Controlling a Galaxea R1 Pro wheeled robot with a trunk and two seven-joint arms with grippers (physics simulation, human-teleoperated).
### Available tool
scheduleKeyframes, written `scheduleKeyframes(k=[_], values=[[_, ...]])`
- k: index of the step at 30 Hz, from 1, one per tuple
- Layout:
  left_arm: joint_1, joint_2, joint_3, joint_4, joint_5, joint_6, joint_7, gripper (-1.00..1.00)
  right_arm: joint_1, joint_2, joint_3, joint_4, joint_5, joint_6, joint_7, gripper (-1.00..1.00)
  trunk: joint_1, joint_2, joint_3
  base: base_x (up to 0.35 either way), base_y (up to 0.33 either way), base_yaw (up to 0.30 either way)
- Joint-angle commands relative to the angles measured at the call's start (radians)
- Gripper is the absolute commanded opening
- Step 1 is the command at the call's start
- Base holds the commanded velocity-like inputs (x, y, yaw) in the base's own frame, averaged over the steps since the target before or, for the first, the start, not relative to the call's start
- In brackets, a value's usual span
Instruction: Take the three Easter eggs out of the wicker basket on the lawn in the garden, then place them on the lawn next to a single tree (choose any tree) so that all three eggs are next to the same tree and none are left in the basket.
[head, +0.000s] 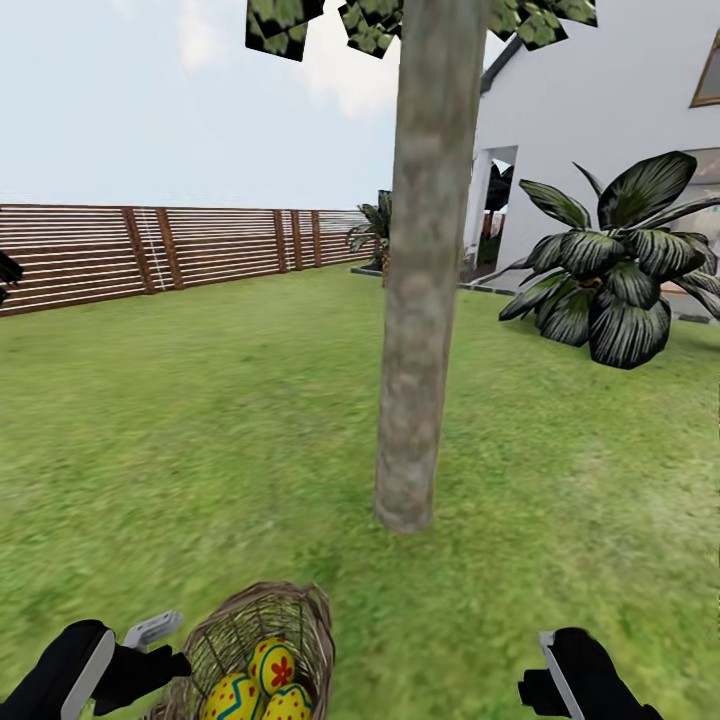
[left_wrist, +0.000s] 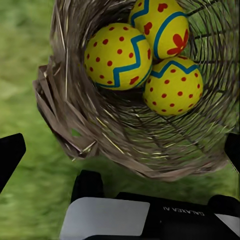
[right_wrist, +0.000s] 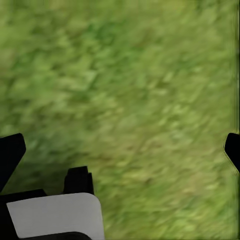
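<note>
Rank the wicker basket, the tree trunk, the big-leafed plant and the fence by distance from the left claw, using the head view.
1. wicker basket, right beside the left claw.
2. tree, straight ahead on the lawn.
3. big-leafed plant, far right by the house.
4. fence, along the far left edge.

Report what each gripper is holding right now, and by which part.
Nothing is held. The left gripper stands open beside the wicker basket, whose three Easter eggs remain inside. The right gripper is open over the lawn.

Bright yellow painted eggs with blue zigzags, red dots and flowers; brown open-weave wicker basket; green lawn.
</note>
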Motion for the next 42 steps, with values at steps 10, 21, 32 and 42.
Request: scheduleKeyframes(k=[10, 21, 32, 42], values=[[-0.001, -0.003, 0.003, -0.001, -0.008, 0.005, -0.009, 1.00, -0.001, 0.001, 0.001, -0.001, 0.006, 0.004, 0.003, 1.00, 0.000, -0.001, -0.001, 0.100, -0.316, 0.000], [-0.001, 0.007, 0.004, -0.002, -0.011, 0.001, -0.003, 1.00, -0.001, 0.001, 0.000, 0.001, 0.007, 0.004, 0.003, 1.00, 0.000, -0.001, -0.001, 0.089, -0.164, 0.000], [-0.001, 0.079, 0.010, -0.014, -0.009, 0.002, -0.006, 1.00, -0.001, 0.002, 0.001, 0.002, 0.008, 0.004, 0.002, 1.00, 0.000, -0.001, -0.001, 0.003, -0.004, 0.000], [-0.001, 0.102, 0.005, -0.015, -0.008, 0.002, -0.008, 1.00, -0.001, 0.002, 0.001, 0.003, 0.008, 0.003, 0.002, 1.00, 0.000, -0.001, -0.001, 0.000, 0.000, 0.000]])
